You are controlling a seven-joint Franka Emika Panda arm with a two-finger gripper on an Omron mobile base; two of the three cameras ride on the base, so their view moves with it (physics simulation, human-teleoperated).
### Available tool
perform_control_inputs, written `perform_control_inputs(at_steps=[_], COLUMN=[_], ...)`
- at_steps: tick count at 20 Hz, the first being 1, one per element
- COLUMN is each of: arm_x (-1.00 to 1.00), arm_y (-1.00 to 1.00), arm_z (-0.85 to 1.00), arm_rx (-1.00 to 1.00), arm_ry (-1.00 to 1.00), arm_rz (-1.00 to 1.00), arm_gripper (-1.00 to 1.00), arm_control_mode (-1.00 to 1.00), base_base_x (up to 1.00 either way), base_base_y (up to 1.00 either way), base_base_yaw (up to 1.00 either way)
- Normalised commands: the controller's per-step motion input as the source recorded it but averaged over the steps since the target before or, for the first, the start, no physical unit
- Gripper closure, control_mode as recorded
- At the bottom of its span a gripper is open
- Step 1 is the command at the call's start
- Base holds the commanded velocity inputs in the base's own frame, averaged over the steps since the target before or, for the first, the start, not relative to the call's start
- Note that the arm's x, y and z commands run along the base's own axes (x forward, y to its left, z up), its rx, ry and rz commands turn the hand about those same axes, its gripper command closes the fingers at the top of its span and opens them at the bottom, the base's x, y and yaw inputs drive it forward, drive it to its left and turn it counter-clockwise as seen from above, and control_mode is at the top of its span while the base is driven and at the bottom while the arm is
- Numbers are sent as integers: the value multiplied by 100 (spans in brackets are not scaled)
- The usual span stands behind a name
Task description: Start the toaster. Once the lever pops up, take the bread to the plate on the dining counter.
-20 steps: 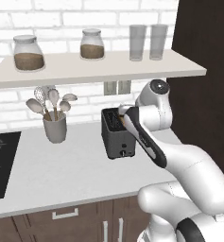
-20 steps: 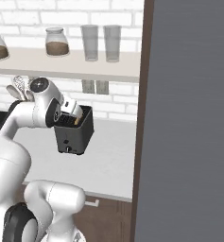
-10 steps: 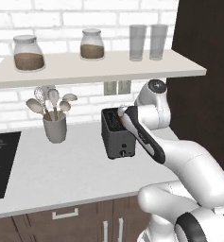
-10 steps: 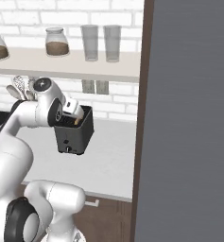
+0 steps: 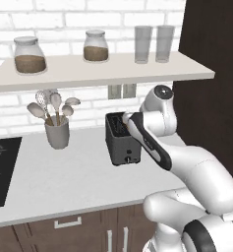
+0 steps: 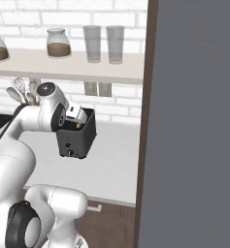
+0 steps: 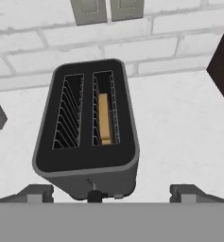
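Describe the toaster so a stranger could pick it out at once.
Start at the brick wall with the long shelf of jars and glasses. On the white worktop below it, under the wall sockets, stands the toaster. It is a dark, boxy two-slot block, unlike the pale grey utensil cup beside it.

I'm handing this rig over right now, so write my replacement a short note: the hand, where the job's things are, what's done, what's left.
Hand: open, holding nothing, hovering just above the front of the toaster.
Toaster: on the white worktop by the brick wall, beside the cup of utensils.
Bread: one slice, sitting down inside the right-hand slot as the hand camera sees it; the other slot is bare.
Done: whether the lever has been pushed cannot be told from these pictures.
Left: check the lever, wait for it to pop up, lift the bread out, carry it to the plate on the dining counter.
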Motion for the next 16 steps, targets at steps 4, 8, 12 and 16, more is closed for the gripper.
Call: perform_control_inputs(at_steps=[4, 8, 12, 16], arm_x=[16, 21, 21, 14], arm_y=[0, 0, 0, 0], arm_z=[0, 0, 0, -1], arm_rx=[0, 0, 0, 0], arm_ry=[0, 0, 0, 0], arm_rz=[1, 2, 2, 2], arm_gripper=[-100, -100, -100, -100], arm_control_mode=[-100, -100, -100, -100], base_base_x=[0, 0, 0, 0], base_base_y=[0, 0, 0, 0], base_base_yaw=[0, 0, 0, 0])
